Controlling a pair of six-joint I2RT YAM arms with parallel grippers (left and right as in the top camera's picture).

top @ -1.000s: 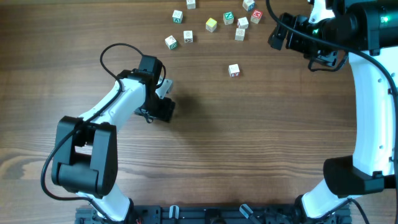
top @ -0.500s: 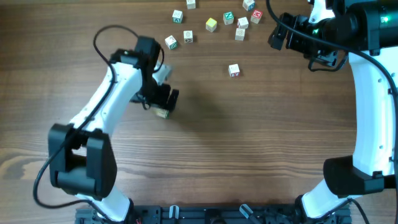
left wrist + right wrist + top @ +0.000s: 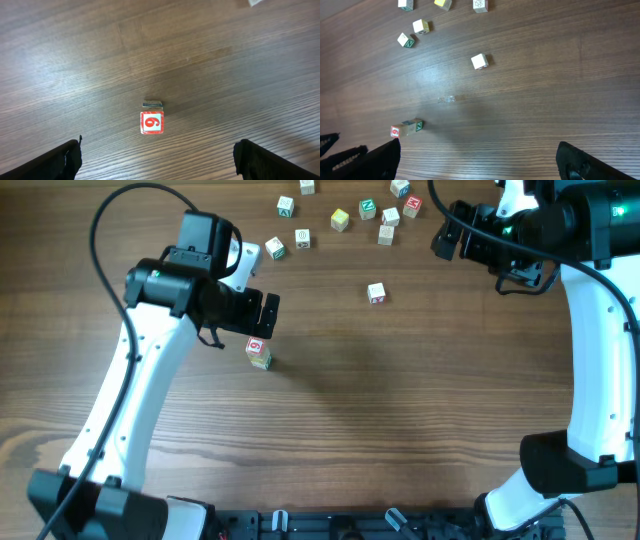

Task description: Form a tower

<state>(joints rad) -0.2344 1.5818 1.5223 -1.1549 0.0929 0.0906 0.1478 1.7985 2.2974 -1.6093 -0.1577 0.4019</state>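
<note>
The tower (image 3: 258, 352) is a short stack of pale letter cubes left of the table's middle, standing free. Its top face is white with a red border and a red character. In the left wrist view the tower (image 3: 151, 122) lies well below and ahead of the jaws. My left gripper (image 3: 267, 316) hovers just beyond the tower, open and empty, its fingertips (image 3: 64, 159) spread wide. The right wrist view shows the tower (image 3: 406, 128) from the side. My right gripper (image 3: 442, 238) is open and empty at the far right, well away from the tower.
One loose cube (image 3: 376, 293) sits alone right of centre, also seen as the white cube (image 3: 479, 61). Several more loose cubes (image 3: 340, 219) are scattered along the far edge. Both arms' bases stand at the near edge.
My left gripper opened, let go of the red-topped cube on the tower, and drew up and away toward the far side. The right arm stayed still.
</note>
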